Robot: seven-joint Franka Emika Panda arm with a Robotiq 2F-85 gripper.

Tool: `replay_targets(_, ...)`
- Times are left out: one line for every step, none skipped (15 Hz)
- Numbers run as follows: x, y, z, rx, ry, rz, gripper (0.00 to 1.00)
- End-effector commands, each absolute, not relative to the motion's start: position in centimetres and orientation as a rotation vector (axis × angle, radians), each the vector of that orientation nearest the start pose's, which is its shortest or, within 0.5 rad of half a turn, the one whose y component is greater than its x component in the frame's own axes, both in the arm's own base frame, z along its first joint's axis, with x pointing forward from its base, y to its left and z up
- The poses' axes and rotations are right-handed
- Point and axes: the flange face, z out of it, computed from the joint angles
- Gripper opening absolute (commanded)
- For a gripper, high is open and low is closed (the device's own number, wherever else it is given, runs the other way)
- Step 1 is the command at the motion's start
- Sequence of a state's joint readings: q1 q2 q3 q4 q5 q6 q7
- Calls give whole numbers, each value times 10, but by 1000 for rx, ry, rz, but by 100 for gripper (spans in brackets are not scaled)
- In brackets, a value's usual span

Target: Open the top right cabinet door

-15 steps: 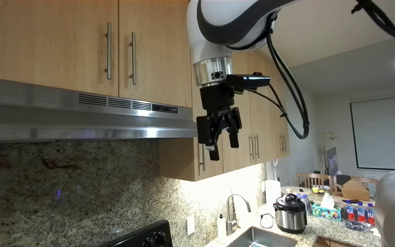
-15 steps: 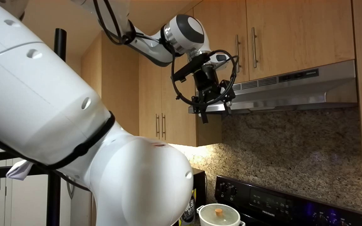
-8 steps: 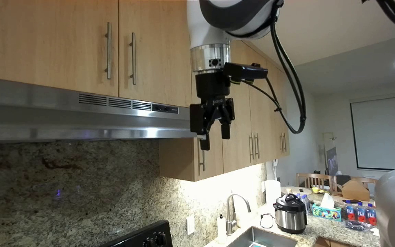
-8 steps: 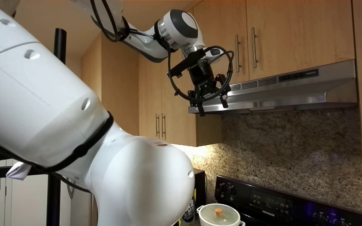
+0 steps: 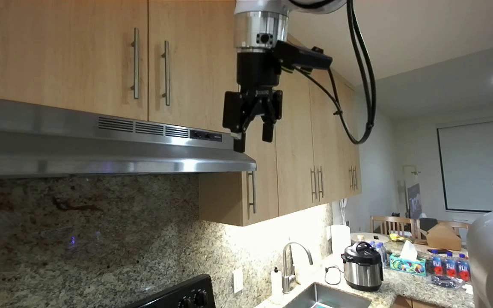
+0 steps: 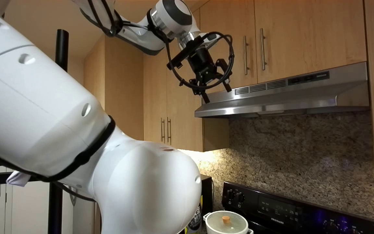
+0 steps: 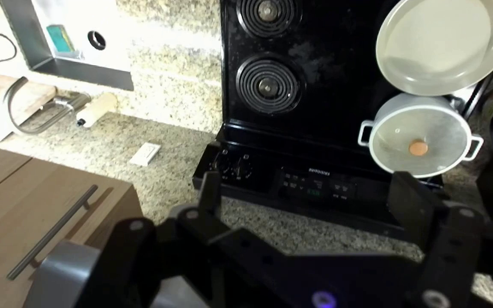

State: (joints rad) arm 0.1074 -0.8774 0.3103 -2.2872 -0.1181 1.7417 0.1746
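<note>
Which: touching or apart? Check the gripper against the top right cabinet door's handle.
Apart. An exterior view shows bare wood of the door between the gripper and the handle.

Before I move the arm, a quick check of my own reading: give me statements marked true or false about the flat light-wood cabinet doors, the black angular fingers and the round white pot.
1. The short, flat, light-wood top right cabinet door is closed. True.
2. The black, angular fingers grip its vertical steel bar handle. False: the fingers are spread apart, away from that handle.
3. The long steel range hood runs beneath that door. True.
4. The round white pot is uncovered. False: that pot wears a see-through lid with a round orange-brown knob.
</note>
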Motion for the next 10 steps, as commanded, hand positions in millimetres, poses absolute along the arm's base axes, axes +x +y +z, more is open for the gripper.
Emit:
replay_targets(262, 171, 678, -3345, -259, -904, 100)
replay_targets(267, 165, 669, -3334, -289, -792, 100)
replay_targets(265, 168, 674, -3336, -292, -829, 100)
replay_targets(264, 171, 676, -3336, -298, -844, 100)
replay_targets(262, 172, 677, -3337, -301, -852, 100)
replay_targets(262, 172, 677, -3337, -300, -855, 100)
replay_targets(262, 172, 677, -3338, -297, -855, 100)
replay_targets(263, 173, 680, -3331, -262, -918, 100)
replay_targets(265, 175, 681, -3315, -221, -975, 100)
replay_targets(268, 179, 683, -3276, -144, -1060, 100)
